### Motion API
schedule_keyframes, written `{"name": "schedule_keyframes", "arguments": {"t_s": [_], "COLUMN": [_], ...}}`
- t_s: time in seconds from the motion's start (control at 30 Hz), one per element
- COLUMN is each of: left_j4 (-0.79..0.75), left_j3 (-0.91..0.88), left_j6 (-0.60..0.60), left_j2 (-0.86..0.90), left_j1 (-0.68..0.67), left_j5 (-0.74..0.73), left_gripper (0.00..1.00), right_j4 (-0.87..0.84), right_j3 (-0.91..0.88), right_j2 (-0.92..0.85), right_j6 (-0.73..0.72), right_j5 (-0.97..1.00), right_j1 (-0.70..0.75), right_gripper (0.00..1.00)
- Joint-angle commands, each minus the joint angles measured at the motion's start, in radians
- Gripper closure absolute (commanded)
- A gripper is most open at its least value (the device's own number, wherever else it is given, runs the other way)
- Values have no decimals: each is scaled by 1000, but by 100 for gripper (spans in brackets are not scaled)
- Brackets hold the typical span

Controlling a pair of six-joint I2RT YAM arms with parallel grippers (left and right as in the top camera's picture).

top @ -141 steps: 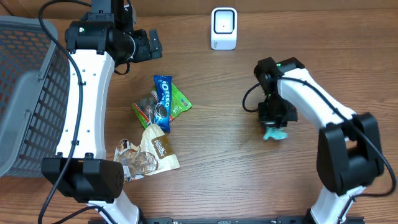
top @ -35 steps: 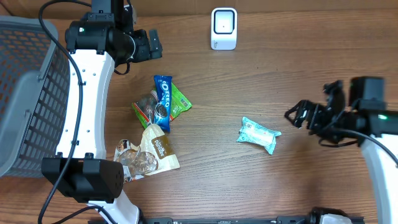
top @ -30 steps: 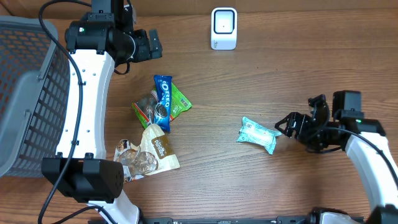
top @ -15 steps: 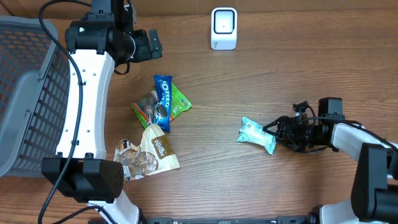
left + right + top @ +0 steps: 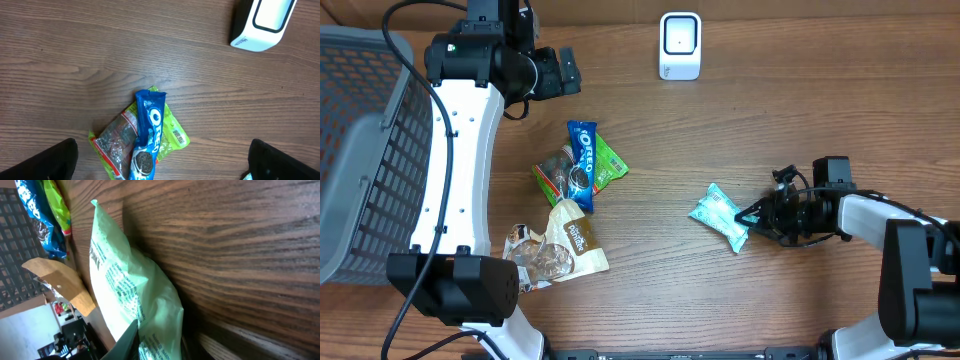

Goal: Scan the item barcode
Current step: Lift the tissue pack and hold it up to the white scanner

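The item, a mint-green snack packet (image 5: 718, 213), lies on the wooden table right of centre. My right gripper (image 5: 749, 214) reaches in low from the right, and its jaws are closing on the packet's right end. In the right wrist view the packet (image 5: 130, 295) fills the left half, with a dark fingertip (image 5: 126, 341) pressed against its face. The white barcode scanner (image 5: 680, 45) stands at the back middle, also seen as the scanner (image 5: 262, 22) in the left wrist view. My left gripper (image 5: 560, 72) hangs open at the back left, its fingers (image 5: 50, 160) wide apart and empty.
A pile of snacks lies left of centre: a blue Oreo pack (image 5: 582, 165) on a green packet (image 5: 610, 160), a tan bag (image 5: 575, 240) and a clear cookie packet (image 5: 535, 258). A grey mesh basket (image 5: 360, 150) stands at the left edge.
My right gripper slid left to the packet and is closing on its right end. The packet shifted slightly left and turned. The left arm has not moved.
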State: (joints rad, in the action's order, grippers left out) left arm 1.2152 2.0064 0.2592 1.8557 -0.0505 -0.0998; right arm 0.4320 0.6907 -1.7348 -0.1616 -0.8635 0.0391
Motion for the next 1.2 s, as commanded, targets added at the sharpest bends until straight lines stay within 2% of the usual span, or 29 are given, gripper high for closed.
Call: {"name": "schedule_keyframes", "arguments": {"t_s": [0.0,0.07,0.1,0.27,0.43,0.53,0.93,0.97,1.0,1.07,1.17], "left_j4": [0,0,0,0,0,0,0,0,0,0,0], "left_j3": [14,14,14,14,14,14,14,14,14,14,14], "left_j6": [10,10,10,10,10,10,10,10,10,10,10], "left_j2": [2,2,2,2,2,2,2,2,2,2,2], "left_j1": [-4,-4,-4,-4,-4,-4,-4,-4,-4,-4,-4], "left_j5": [6,6,6,6,6,6,6,6,6,6,6], "left_gripper": [0,0,0,0,0,0,0,0,0,0,0], "right_j4": [81,174,279,546,599,607,654,639,626,536,408], "right_j3": [127,209,304,600,782,846,967,967,967,967,967], "right_j2": [21,42,57,64,64,64,64,64,64,55,30], "right_j6": [36,88,148,275,276,326,439,433,408,271,184], "right_j5": [-14,-14,-12,23,115,122,77,94,126,405,697], "right_j1": [0,-10,-23,-81,-140,-164,-169,-169,-171,-209,-291], "right_gripper": [82,82,82,83,91,93,94,96,96,96,96]}}
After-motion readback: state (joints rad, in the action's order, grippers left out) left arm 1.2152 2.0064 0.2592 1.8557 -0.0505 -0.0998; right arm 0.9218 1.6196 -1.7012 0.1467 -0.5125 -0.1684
